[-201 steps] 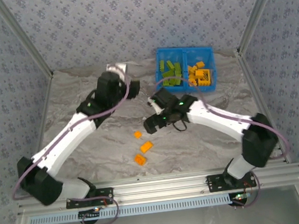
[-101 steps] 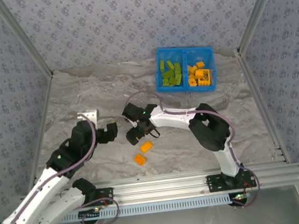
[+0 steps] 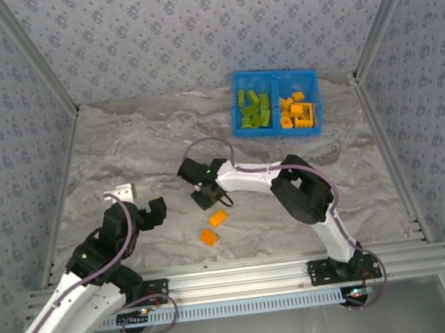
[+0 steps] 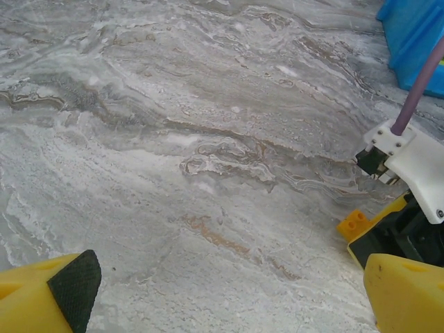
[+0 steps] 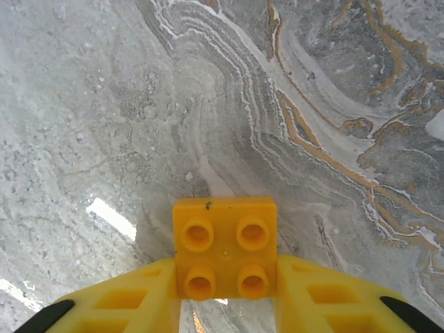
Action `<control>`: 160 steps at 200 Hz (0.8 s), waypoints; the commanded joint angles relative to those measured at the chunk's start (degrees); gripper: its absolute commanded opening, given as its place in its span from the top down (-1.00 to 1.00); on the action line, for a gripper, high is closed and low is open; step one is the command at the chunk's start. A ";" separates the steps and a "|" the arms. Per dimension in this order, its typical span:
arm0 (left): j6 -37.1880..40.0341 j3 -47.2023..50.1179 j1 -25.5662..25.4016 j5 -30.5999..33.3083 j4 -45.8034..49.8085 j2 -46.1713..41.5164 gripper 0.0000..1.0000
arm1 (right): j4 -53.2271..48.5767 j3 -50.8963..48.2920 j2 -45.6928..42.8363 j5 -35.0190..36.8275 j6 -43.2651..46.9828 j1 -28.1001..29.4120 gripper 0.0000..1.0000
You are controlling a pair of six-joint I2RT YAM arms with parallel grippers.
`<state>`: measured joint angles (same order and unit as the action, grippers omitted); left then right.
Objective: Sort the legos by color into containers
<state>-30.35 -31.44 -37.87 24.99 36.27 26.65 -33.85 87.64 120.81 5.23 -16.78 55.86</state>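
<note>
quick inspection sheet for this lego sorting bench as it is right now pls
surface: marbled table, no spills seen
job's things: blue bin far right, with green bricks in its left compartment and orange bricks in its right; two loose bricks, orange, on the table near the middle
clutter: nothing seen
grippers: left gripper open over bare table; right gripper shut on a square brick, orange, studs up, close over the table
cables: purple cables run along both arms, one looping by the right wrist; no snag seen
surroundings: patterned walls, metal frame at the near edge
</note>
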 commanded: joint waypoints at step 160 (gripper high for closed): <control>-2.19 3.72 -0.31 -24.33 -19.45 5.79 -0.98 | 14.96 -14.78 -28.66 1.05 -4.22 -42.99 0.30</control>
<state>-31.48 -27.90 -37.89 6.92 22.44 30.04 -19.86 70.02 89.01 6.33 -20.08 18.31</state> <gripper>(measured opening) 0.993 0.356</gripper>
